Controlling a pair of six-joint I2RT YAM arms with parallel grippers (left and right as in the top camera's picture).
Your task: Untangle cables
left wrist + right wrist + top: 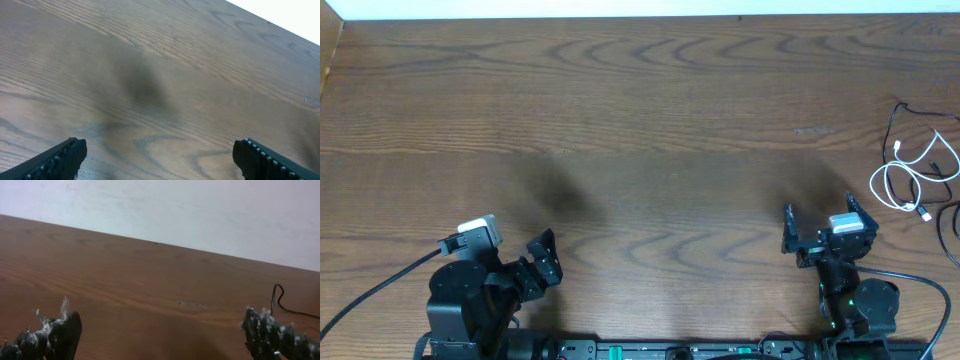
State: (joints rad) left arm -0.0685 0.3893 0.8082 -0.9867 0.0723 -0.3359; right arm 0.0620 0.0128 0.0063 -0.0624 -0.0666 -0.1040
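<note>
Down at the six o'clock edge of the table (640, 120), the left gripper (538, 262) sits with its fingers spread wide, only wood grain showing between them. Over at its three o'clock, the right gripper (820, 222) gapes just as wide, gripping nothing. Now out toward two o'clock from the right gripper there's the white cable (903, 183), looped loosely near the table's right edge, with the black cable (910, 120) overlapping it. Both cords lie well apart from either set of fingers. The right wrist view catches just a curl of black cord at three o'clock.
</note>
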